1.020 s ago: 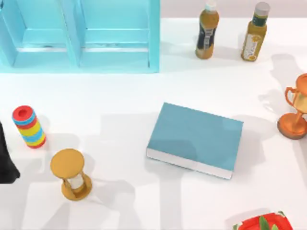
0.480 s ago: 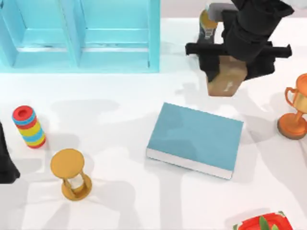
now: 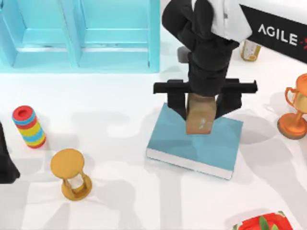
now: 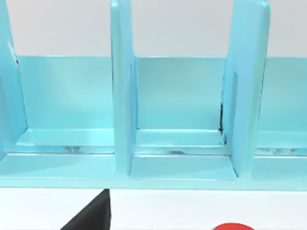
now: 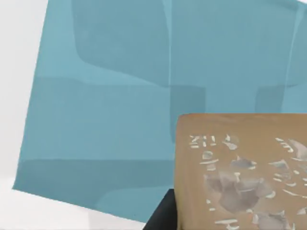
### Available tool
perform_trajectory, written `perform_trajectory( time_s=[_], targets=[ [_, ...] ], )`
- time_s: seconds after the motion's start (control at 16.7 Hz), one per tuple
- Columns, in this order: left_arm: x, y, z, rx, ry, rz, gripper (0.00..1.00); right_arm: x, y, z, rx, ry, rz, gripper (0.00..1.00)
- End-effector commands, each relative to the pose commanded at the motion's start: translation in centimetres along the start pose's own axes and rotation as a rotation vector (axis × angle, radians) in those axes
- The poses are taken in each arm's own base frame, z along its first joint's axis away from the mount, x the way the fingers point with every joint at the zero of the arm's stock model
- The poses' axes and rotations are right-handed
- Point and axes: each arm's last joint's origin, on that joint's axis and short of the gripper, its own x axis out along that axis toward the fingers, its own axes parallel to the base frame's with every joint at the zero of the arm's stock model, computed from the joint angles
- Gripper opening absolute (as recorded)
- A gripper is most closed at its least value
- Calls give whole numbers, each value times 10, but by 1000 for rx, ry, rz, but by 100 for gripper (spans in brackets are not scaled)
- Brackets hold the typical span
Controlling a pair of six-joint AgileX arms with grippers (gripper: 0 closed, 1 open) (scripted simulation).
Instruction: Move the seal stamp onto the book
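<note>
**Stamp now over the book**

Since half a second ago my right gripper (image 3: 200, 108) has swung from the table's far right edge to above the book (image 3: 194, 140), carrying the seal stamp (image 3: 199, 114).

Top view: fingers closed on the stamp's sides, stamp upright, long axis vertical, hanging over the book's far half, so the book lies straight below. Contact hard to judge; arm hides the stamp's top. Left arm parked at left edge, near hourglass (image 3: 70, 173).

Left wrist view: turquoise shelf (image 4: 177, 120); left fingers' state, cannot tell.

Right wrist view: stamp's face (image 5: 242, 172) cut off by frame, teal cover (image 5: 105, 110) beneath.
</note>
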Motion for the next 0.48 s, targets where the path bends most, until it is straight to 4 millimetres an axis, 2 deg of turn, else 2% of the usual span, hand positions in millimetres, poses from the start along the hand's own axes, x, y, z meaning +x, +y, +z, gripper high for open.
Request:
perform_trajectory(
  time_s=[0.48],
  targets=[
    [0, 0, 0, 0, 0, 0, 100, -5, 0, 0, 0, 0, 0, 0]
  ],
)
